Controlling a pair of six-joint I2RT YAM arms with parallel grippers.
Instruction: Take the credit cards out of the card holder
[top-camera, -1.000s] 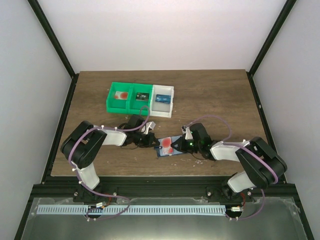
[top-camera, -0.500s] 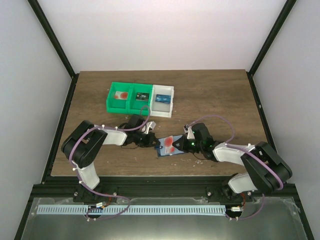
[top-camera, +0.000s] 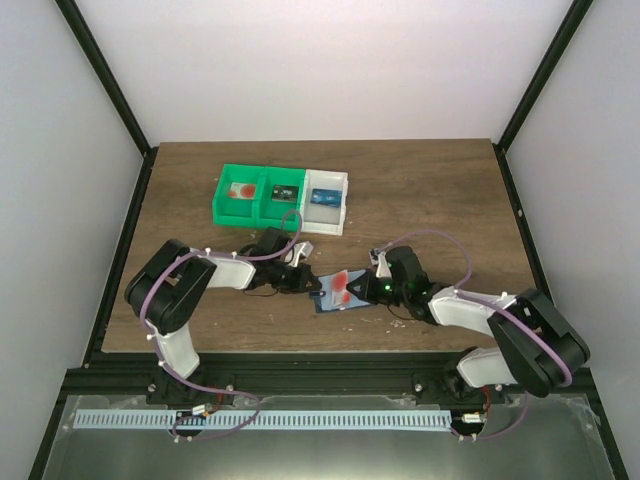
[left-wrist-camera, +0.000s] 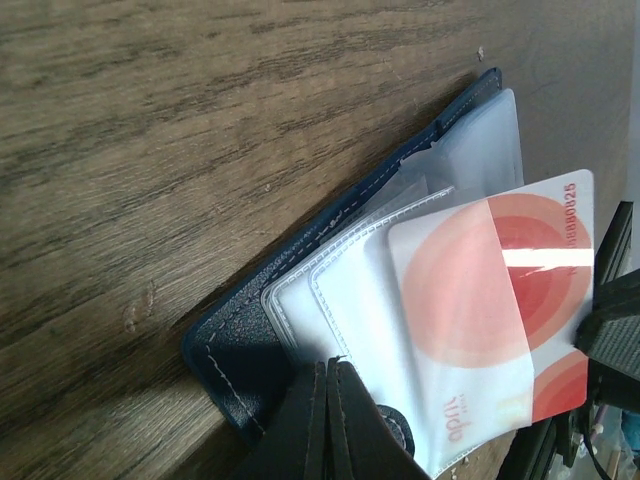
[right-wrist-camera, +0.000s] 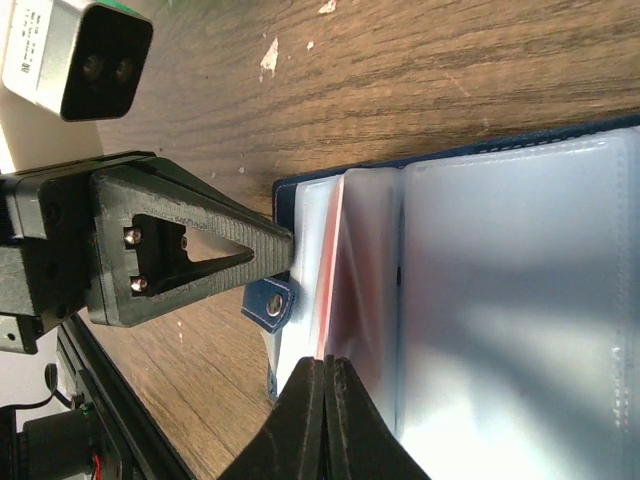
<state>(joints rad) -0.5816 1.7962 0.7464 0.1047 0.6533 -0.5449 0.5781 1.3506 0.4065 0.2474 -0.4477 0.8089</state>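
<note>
Wood-grain table (top-camera: 430, 190) carries everything; toward its far edge, left of centre, a green bin (top-camera: 255, 195) and a white bin (top-camera: 325, 197) stand side by side, touching; close to the near edge, about midway along it, lies the navy card holder (left-wrist-camera: 235, 350), opened, its clear pockets fanned upward; the left claw (left-wrist-camera: 327, 375) is closed on the holder's dark edge beside the snap tab; the right claw (right-wrist-camera: 325, 370) is pinched shut on a credit card (left-wrist-camera: 500, 290), whitish-pink with red rings, standing partly out of its clear pocket.
</note>
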